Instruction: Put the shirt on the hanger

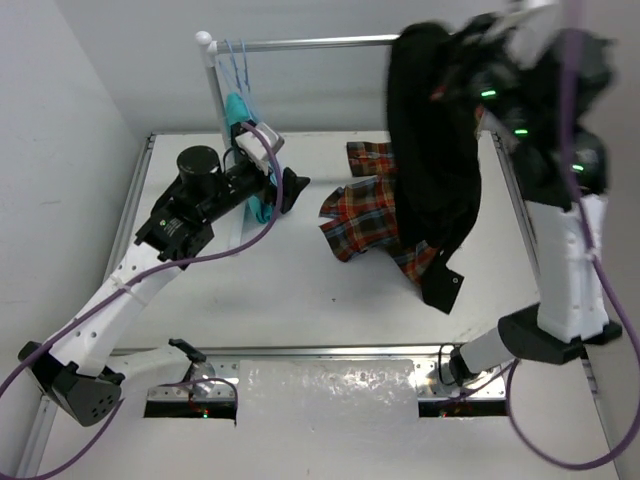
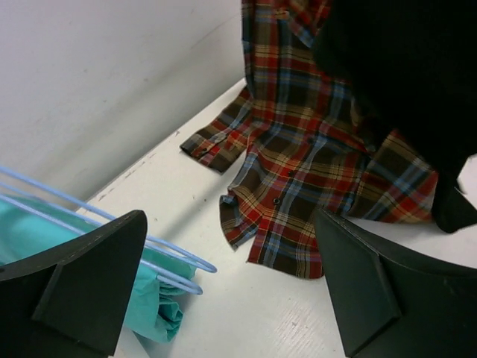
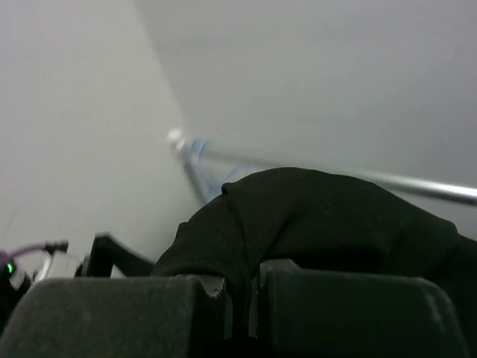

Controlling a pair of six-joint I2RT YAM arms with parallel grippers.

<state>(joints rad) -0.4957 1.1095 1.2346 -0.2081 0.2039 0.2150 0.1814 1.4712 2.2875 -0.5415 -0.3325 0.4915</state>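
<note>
The black shirt hangs in a long fold from my right gripper, which is raised high at the back right. Its jaws are shut on a pinch of the shirt. The hem dangles over the plaid shirt. The pale-blue hanger hangs at the left end of the rail. In the left wrist view the hanger's wire end pokes out past my left finger. My left gripper is open beside it and holds nothing. It also shows from above.
A red-orange plaid shirt lies spread on the table under the black one. A teal garment hangs on the pale-blue wires. The silver rail with a white knob runs along the back wall.
</note>
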